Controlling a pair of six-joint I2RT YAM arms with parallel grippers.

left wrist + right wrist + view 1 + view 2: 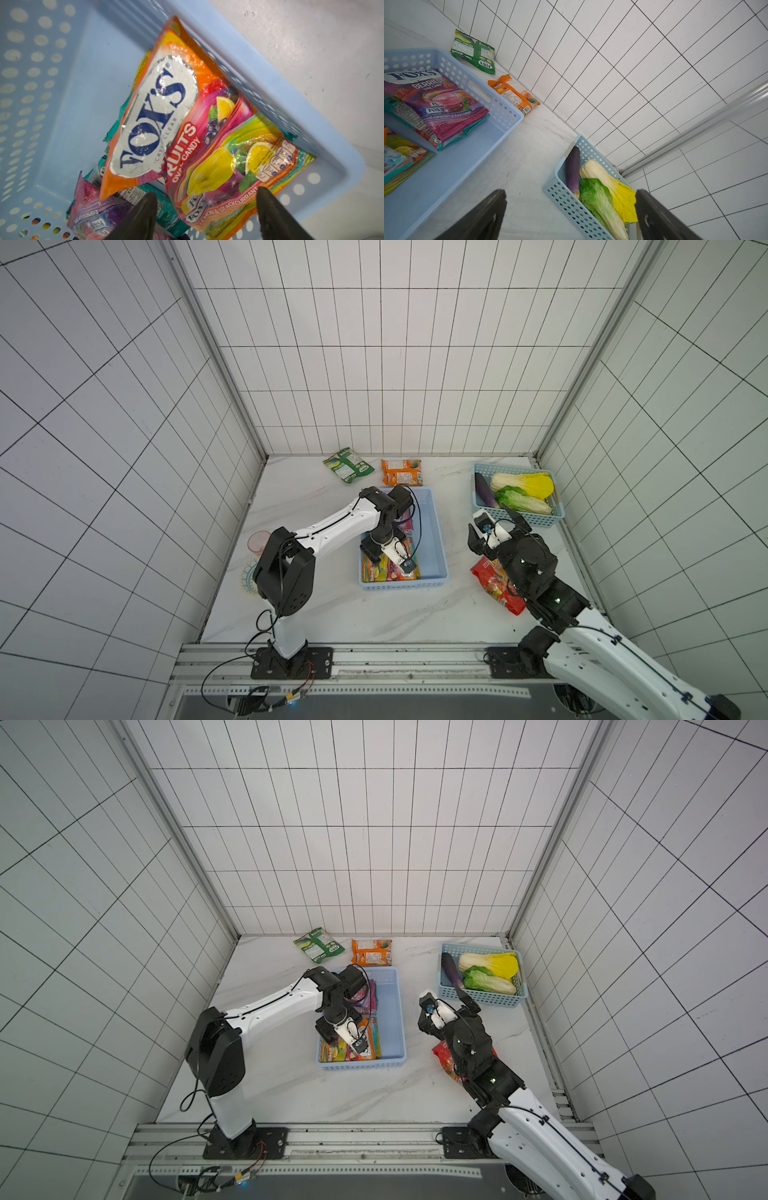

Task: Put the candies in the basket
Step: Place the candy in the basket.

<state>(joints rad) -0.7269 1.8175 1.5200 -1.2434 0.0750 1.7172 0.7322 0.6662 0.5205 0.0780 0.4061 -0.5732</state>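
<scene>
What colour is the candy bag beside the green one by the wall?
The candy bag is orange, clearest in the right wrist view.

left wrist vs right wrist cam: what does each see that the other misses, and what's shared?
Left wrist only: the left gripper, jaws apart over the Fox's Fruits bag, front print readable.
Right wrist only: the open right gripper; the green bag and orange bag on the table; the small basket holding an eggplant, a green cabbage and a yellow-tipped cabbage.
Both: the pale blue basket and the Fox's Berries bag inside it. Right wrist catches just a corner of the Fruits bag.
</scene>
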